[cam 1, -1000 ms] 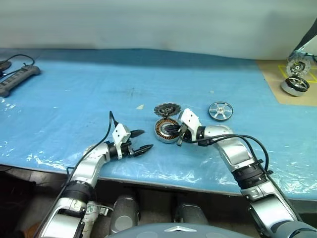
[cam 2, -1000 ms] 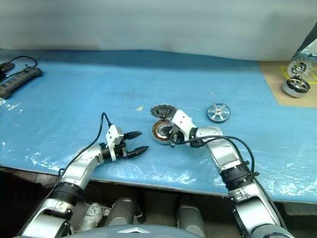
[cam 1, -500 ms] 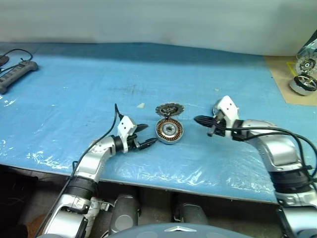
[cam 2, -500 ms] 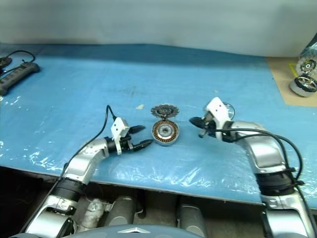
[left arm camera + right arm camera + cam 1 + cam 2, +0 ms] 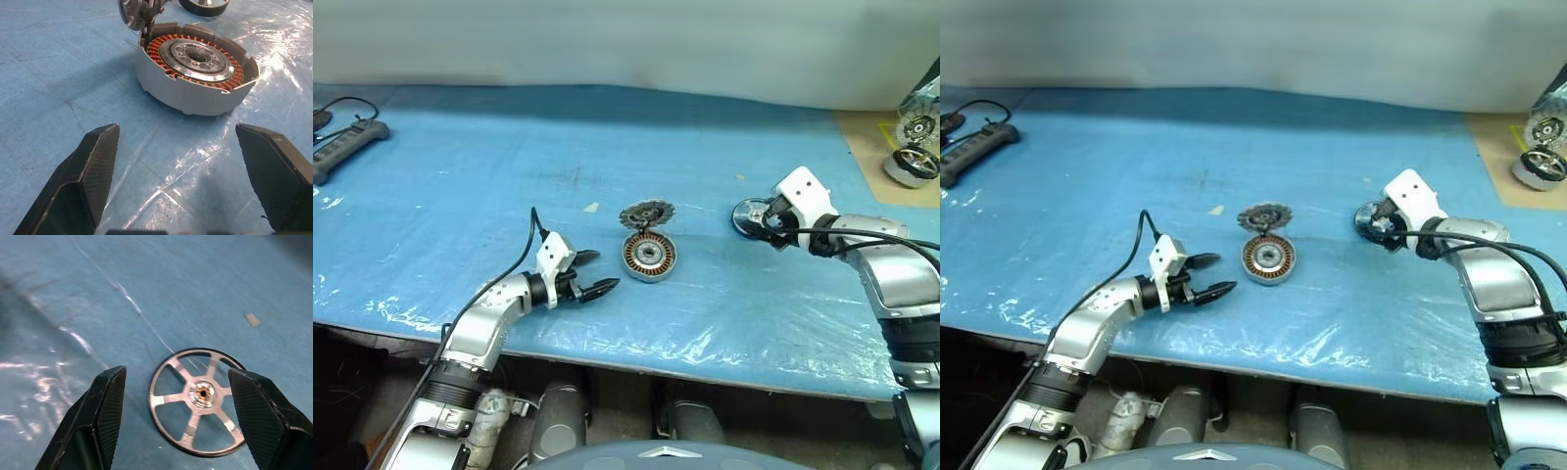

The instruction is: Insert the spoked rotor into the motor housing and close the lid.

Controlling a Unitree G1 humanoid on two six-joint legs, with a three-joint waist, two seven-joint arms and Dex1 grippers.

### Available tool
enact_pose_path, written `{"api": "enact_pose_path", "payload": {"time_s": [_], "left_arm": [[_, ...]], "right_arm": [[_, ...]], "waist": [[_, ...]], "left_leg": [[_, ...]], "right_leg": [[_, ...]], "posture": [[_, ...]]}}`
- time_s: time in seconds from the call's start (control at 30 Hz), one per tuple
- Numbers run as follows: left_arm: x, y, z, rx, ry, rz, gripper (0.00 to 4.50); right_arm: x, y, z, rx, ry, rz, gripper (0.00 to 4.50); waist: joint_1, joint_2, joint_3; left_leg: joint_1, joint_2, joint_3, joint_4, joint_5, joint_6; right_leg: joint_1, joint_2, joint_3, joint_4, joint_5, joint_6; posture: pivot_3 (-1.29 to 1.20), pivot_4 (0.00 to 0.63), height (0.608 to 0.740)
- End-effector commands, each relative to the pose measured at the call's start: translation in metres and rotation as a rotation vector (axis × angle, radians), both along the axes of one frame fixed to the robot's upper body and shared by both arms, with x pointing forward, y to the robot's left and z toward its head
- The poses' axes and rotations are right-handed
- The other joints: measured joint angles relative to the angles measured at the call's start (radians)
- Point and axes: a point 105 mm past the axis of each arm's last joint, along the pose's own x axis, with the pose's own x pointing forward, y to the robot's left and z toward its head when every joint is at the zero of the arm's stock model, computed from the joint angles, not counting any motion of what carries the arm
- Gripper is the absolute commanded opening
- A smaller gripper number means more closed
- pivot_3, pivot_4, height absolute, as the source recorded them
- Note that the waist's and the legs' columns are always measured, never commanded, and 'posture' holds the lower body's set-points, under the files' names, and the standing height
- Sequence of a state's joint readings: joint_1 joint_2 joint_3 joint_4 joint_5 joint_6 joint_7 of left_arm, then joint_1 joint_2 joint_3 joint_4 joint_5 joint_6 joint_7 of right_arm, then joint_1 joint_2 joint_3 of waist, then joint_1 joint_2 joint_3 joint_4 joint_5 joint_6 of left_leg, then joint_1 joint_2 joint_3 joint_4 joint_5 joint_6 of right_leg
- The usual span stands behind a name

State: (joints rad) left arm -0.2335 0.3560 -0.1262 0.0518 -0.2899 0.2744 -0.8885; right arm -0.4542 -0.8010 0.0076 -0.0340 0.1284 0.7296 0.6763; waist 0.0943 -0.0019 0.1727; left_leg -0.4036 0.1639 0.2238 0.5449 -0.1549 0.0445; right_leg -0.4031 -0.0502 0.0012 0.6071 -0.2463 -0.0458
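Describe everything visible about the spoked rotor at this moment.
The spoked rotor is a thin silver metal wheel: a dark-edged outer ring, six flat spokes and a small central hub with a brassy bore. It lies flat on the blue plastic-covered table, apart from the motor housing. The open right gripper hovers over it; nothing grips it.

A: Work surface?
B: One long tabletop (image 5: 460,186), covered edge to edge in a blue plastic sheet (image 5: 705,333) that is wrinkled and glossy along the near edge, throwing white glare.

A: Behind it?
B: A plain pale wall (image 5: 626,39), no window in view. Light is even and diffuse.

A: Far ends?
B: At the left end, a grey power strip (image 5: 347,147) with a black cable. At the right end, a tan cardboard sheet (image 5: 876,147) marked with yellow tape, touching the blue sheet's edge.

A: Below?
B: Dark and shadowed under the near edge; the floor cannot be made out.
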Motion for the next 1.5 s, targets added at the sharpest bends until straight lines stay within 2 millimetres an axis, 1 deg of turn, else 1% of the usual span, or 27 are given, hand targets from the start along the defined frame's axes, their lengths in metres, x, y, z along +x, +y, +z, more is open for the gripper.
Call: {"api": "enact_pose_path", "payload": {"time_s": [0.03, 0.13, 0.27, 0.33, 0.43, 0.57, 0.67, 0.7, 0.73, 0.83, 0.87, 0.9, 0.97, 1.13, 1.2, 1.23, 1.3, 1.37, 1.43, 1.5], "left_arm": [[0.002, -0.018, 0.008, -0.012, -0.043, -0.022, 4.05], [0.005, -0.028, 0.007, -0.015, -0.036, -0.019, 4.05], [0.015, -0.028, 0.008, -0.015, -0.028, -0.009, 4.05], [0.014, -0.027, 0.007, -0.015, -0.026, -0.012, 4.05], [0.006, -0.025, 0.005, -0.016, -0.024, -0.02, 4.05], [-0.012, -0.015, -0.007, -0.014, -0.017, -0.025, 4.05], [-0.022, -0.001, -0.017, -0.008, -0.012, -0.021, 4.05], [-0.025, 0.004, -0.02, -0.005, -0.01, -0.019, 4.05], [-0.026, 0.007, -0.022, -0.004, -0.009, -0.018, 4.05], [-0.026, 0.016, -0.03, -0.004, -0.005, -0.007, 4.05], [-0.025, 0.017, -0.032, -0.004, -0.004, -0.006, 4.05], [-0.025, 0.016, -0.034, -0.004, -0.005, -0.006, 4.05], [-0.023, 0.01, -0.035, -0.006, -0.01, -0.012, 4.05], [-0.006, -0.018, -0.027, -0.013, -0.025, -0.023, 4.05], [0.004, -0.028, -0.022, -0.014, -0.028, -0.023, 4.05], [0.008, -0.032, -0.02, -0.013, -0.027, -0.023, 4.05], [0.02, -0.041, -0.014, -0.011, -0.025, -0.021, 4.05], [0.032, -0.049, -0.007, -0.011, -0.025, -0.021, 4.05], [0.04, -0.054, -0.003, -0.01, -0.023, -0.02, 4.05], [0.044, -0.057, -0.002, -0.007, -0.02, -0.02, 4.05]], "right_arm": [[0.012, -0.015, 0.001, -0.015, 0.002, -0.133, 3.34], [0.014, -0.019, -0.006, 0.007, 0.05, -0.195, 3.34], [0.017, -0.014, -0.01, 0.046, 0.064, -0.209, 3.34], [0.02, -0.015, -0.015, 0.05, 0.074, -0.235, 3.34], [0.022, -0.015, -0.022, 0.059, 0.094, -0.257, 3.34], [0.026, -0.016, -0.034, 0.077, 0.125, -0.29, 3.34], [0.025, -0.018, -0.042, 0.073, 0.149, -0.301, 3.34], [0.025, -0.017, -0.043, 0.08, 0.154, -0.297, 2.96], [0.025, -0.016, -0.044, 0.085, 0.157, -0.293, 2.75], [0.022, -0.011, -0.044, 0.056, 0.156, -0.242, 1.84], [0.021, -0.009, -0.044, 0.052, 0.156, -0.229, 1.58], [0.02, -0.006, -0.044, 0.05, 0.155, -0.209, 1.43], [0.018, 0.0, -0.042, 0.04, 0.136, -0.163, 1.43], [0.016, 0.019, -0.028, 0.125, 0.061, -0.064, 1.43], [0.013, 0.029, -0.018, 0.182, 0.015, -0.011, 1.43], [0.011, 0.034, -0.011, 0.219, -0.013, 0.02, 1.43], [0.005, 0.046, 0.006, 0.326, -0.061, 0.089, 1.43], [-0.005, 0.057, 0.017, 0.451, -0.063, 0.161, 1.43], [-0.018, 0.067, 0.021, 0.559, -0.031, 0.232, 1.43], [-0.029, 0.074, 0.019, 0.616, 0.016, 0.28, 1.43]], "waist": [[0.0, 0.001, 0.0], [0.002, 0.001, 0.001], [0.001, 0.002, 0.001], [-0.002, 0.002, 0.001], [0.0, 0.002, 0.001], [0.0, 0.002, 0.001], [0.001, 0.003, 0.001], [0.001, 0.003, 0.001], [0.001, 0.003, 0.001], [0.001, 0.002, 0.001], [0.001, 0.002, 0.001], [-0.001, 0.001, 0.001], [0.0, 0.001, 0.001], [0.005, 0.002, 0.001], [0.003, 0.002, 0.001], [0.003, 0.002, 0.001], [0.003, 0.002, 0.001], [0.003, 0.002, 0.001], [0.004, 0.002, 0.001], [0.003, 0.002, 0.001]], "left_leg": [[0.0, 0.0, 0.0, 0.0, 0.0, 0.0], [-0.001, 0.0, 0.0, 0.001, 0.0, 0.0], [-0.001, 0.0, 0.0, 0.002, 0.0, 0.0], [-0.001, 0.001, 0.0, 0.002, 0.0, 0.0], [-0.001, 0.001, -0.001, 0.003, 0.0, 0.0], [-0.001, 0.001, -0.001, 0.004, 0.0, -0.001], [0.001, 0.001, -0.001, 0.004, 0.0, -0.001], [0.002, 0.001, -0.001, 0.005, 0.0, 0.0], [0.003, 0.001, -0.001, 0.005, 0.0, 0.0], [0.01, 0.002, -0.001, 0.005, 0.0, -0.001], [0.014, 0.002, -0.001, 0.004, 0.0, -0.001], [0.019, 0.002, -0.001, 0.003, 0.0, -0.001], [0.025, 0.002, -0.001, 0.001, 0.0, -0.002], [0.027, 0.002, -0.001, -0.001, 0.001, -0.003], [0.026, 0.0, -0.001, 0.0, 0.001, -0.003], [0.023, 0.0, -0.001, 0.0, 0.001, -0.002], [0.018, -0.001, -0.001, 0.0, 0.001, -0.002], [0.012, -0.001, 0.0, 0.0, 0.001, -0.002], [0.004, -0.001, -0.001, 0.002, 0.001, -0.001], [-0.001, 0.0, -0.001, 0.006, 0.002, 0.003]], "right_leg": [[0.0, 0.0, 0.0, 0.0, 0.0, 0.0], [0.0, 0.0, 0.0, 0.001, 0.0, 0.0], [0.0, 0.0, -0.001, 0.002, 0.0, 0.0], [0.0, 0.0, -0.001, 0.003, 0.0, 0.0], [0.0, 0.0, -0.001, 0.004, 0.0, 0.0], [0.0, 0.0, -0.001, 0.004, 0.0, -0.001], [0.002, 0.0, -0.001, 0.004, 0.0, -0.001], [0.003, 0.0, -0.001, 0.004, 0.0, -0.001], [0.004, 0.0, -0.001, 0.004, 0.0, -0.001], [0.011, 0.0, -0.001, 0.003, 0.0, 0.0], [0.014, 0.0, -0.001, 0.002, 0.0, 0.0], [0.017, 0.0, -0.001, 0.001, 0.0, 0.0], [0.021, 0.0, -0.001, 0.0, -0.004, 0.007], [0.023, -0.001, -0.001, 0.0, -0.004, 0.007], [0.022, -0.002, -0.001, 0.0, -0.004, 0.006], [0.02, -0.003, -0.001, 0.0, -0.001, 0.001], [0.016, -0.003, -0.001, 0.0, 0.0, 0.0], [0.011, -0.003, -0.002, 0.002, 0.0, -0.001], [0.003, -0.003, -0.003, 0.005, 0.001, -0.001], [-0.001, -0.003, -0.005, 0.007, 0.001, 0.0]], "posture": [[0.0, 0.15, 0.74], [0.0, 0.15, 0.74], [0.0, 0.15, 0.74], [0.0, 0.15, 0.74], [0.0, 0.15, 0.74], [0.0, 0.15, 0.74], [0.0, 0.15, 0.74], [0.0, 0.15, 0.74], [0.0, 0.15, 0.74], [0.0, 0.15, 0.74], [0.0, 0.15, 0.74], [0.0, 0.15, 0.74], [0.0, 0.15, 0.74], [0.0, 0.15, 0.74], [0.0, 0.15, 0.74], [0.0, 0.15, 0.74], [0.0, 0.15, 0.74], [0.0, 0.15, 0.74], [0.0, 0.15, 0.74], [0.0, 0.15, 0.74]]}}
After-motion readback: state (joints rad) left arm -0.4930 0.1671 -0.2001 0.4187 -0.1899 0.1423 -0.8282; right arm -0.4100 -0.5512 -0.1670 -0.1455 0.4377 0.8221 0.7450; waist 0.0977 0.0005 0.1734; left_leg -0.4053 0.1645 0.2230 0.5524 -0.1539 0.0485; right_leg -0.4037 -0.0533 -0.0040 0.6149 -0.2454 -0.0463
